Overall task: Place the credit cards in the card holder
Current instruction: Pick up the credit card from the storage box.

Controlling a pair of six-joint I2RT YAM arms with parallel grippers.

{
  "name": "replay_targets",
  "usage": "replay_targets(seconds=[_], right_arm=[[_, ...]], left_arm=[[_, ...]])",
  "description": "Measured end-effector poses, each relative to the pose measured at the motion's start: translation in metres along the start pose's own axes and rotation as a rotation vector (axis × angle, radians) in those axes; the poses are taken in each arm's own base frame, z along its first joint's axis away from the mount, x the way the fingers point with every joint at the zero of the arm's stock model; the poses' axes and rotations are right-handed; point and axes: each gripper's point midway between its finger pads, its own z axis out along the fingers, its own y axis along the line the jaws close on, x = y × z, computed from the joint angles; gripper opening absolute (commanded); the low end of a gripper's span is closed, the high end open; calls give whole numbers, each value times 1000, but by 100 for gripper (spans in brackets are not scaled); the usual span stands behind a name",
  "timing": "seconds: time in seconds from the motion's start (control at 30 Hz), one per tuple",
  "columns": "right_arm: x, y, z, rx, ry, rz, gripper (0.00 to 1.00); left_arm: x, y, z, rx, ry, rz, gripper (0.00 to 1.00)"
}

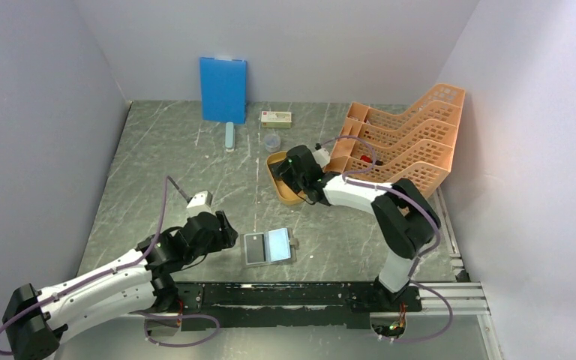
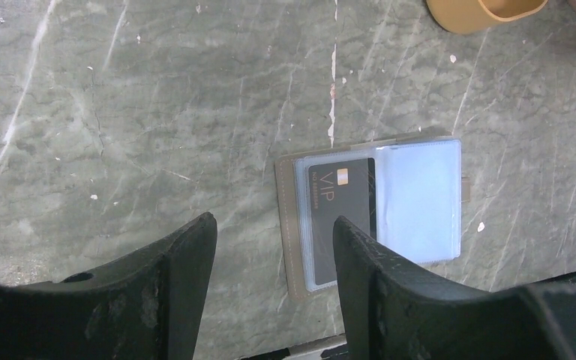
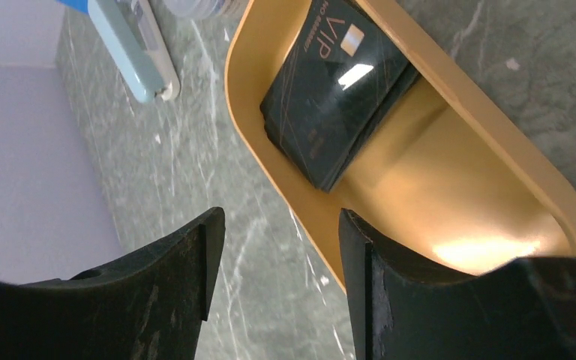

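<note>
The card holder lies open and flat on the table, near the front edge. In the left wrist view, one black VIP credit card sits under the clear sleeve on the left face of the card holder. My left gripper hovers just left of the holder, open and empty. A stack of black credit cards rests in the orange oval tray. My right gripper hangs over the tray's rim, open, with nothing between its fingers.
A blue board leans on the back wall, with a white-and-green box, a small clear cup and a pale blue slim case in front of it. An orange file rack stands at the right. A metal rail runs along the near edge.
</note>
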Motion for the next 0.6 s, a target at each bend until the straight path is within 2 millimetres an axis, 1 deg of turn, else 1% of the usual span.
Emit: replay_targets(seconds=[0.13, 0.23, 0.4, 0.53, 0.57, 0.6], right_arm=[[-2, 0, 18, 39, -21, 41, 64], [-4, -3, 26, 68, -36, 54, 65], [-9, -14, 35, 122, -53, 62, 66], [-13, -29, 45, 167, -58, 65, 66], [-14, -31, 48, 173, -60, 70, 66], [-17, -28, 49, 170, -63, 71, 66]], left_arm=[[-1, 0, 0, 1, -3, -1, 63], [-1, 0, 0, 1, -3, -1, 63], [0, 0, 0, 1, -2, -1, 62], [0, 1, 0, -4, 1, 2, 62], [1, 1, 1, -6, 3, 3, 62], [1, 1, 1, -8, 4, 4, 61]])
